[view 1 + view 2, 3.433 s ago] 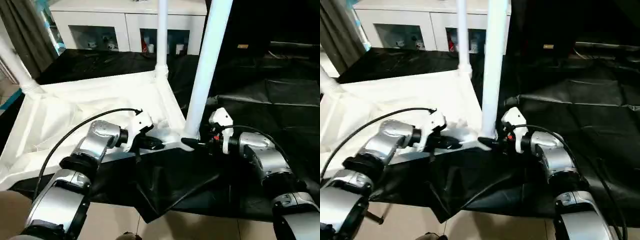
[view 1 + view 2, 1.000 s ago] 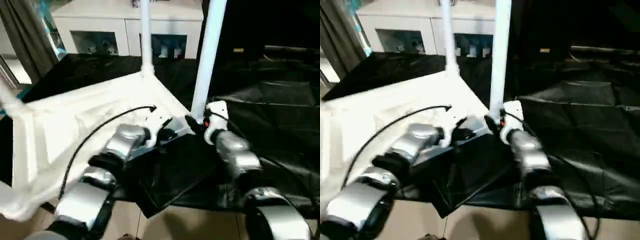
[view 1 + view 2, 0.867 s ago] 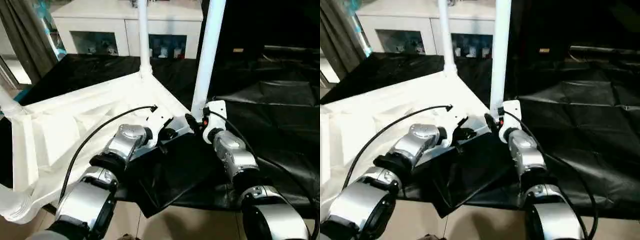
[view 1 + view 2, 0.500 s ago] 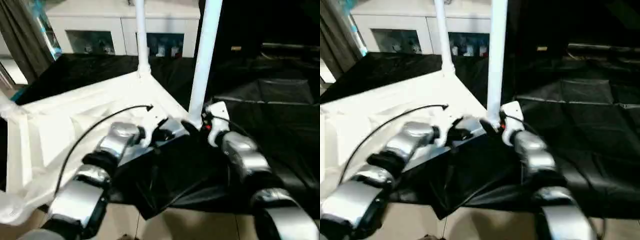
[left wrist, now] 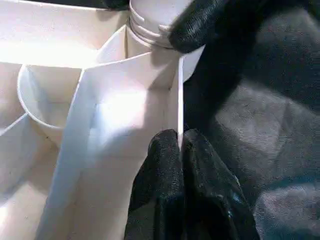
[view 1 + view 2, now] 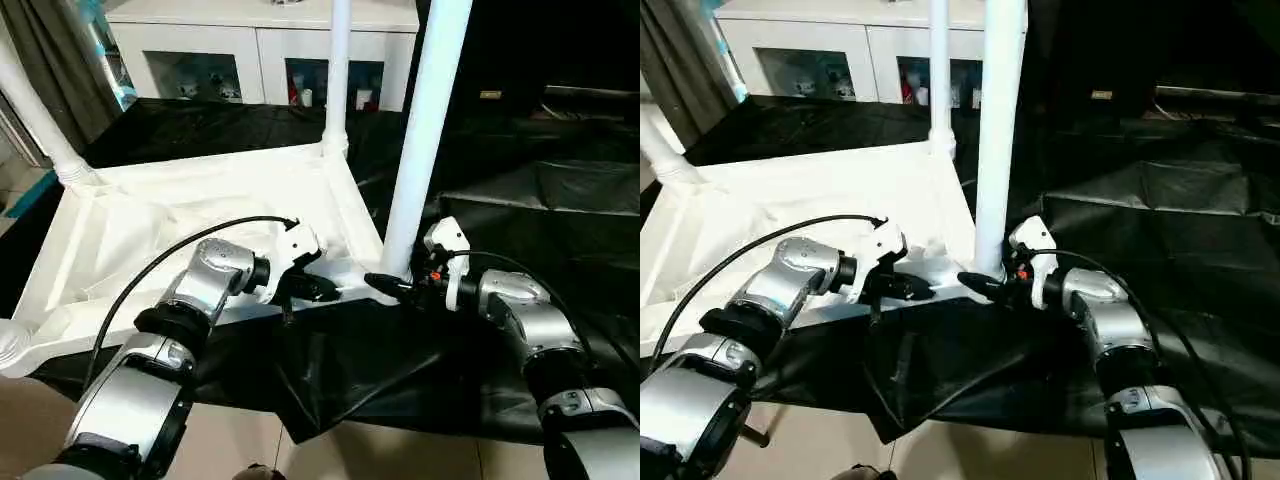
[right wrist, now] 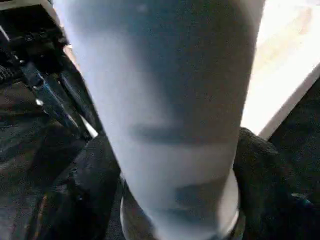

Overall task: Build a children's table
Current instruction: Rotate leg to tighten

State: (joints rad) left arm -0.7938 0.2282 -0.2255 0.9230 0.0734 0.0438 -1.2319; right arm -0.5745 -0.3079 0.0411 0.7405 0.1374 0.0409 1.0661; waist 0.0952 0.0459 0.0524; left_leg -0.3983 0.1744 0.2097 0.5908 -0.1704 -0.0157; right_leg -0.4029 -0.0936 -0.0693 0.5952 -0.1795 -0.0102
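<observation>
Children's table (image 6: 200, 215) is lying upside down on a black sheet (image 6: 520, 200) spread over a work table, ribbed underside facing up. Its long axis is running from the robot's left toward the near right corner, roughly across the view and slightly angled away.

Legs are pointing straight up. The near-right leg (image 6: 420, 130) is standing upright in its corner socket (image 5: 150, 30); the far-right leg (image 6: 337, 70) is rising behind it; a third leg (image 6: 35, 120) is leaning up at the far left corner. A fourth, near-left corner (image 6: 10, 345) is showing at the edge of the head view, its leg not readable.

Left gripper (image 6: 315, 290) is pinching the thin near rim wall (image 5: 179, 95) of the tabletop close to the near-right corner, fingers (image 5: 165, 165) pressed together on either side of the rim.

Right gripper (image 6: 385, 284) is sitting at the base of the near-right leg, fingers (image 7: 90, 200) spread apart on both sides of the tube just above the socket collar; whether they are actually clamping it cannot be told.

White glass-door cabinet (image 6: 265, 45) is standing behind the sheet.
</observation>
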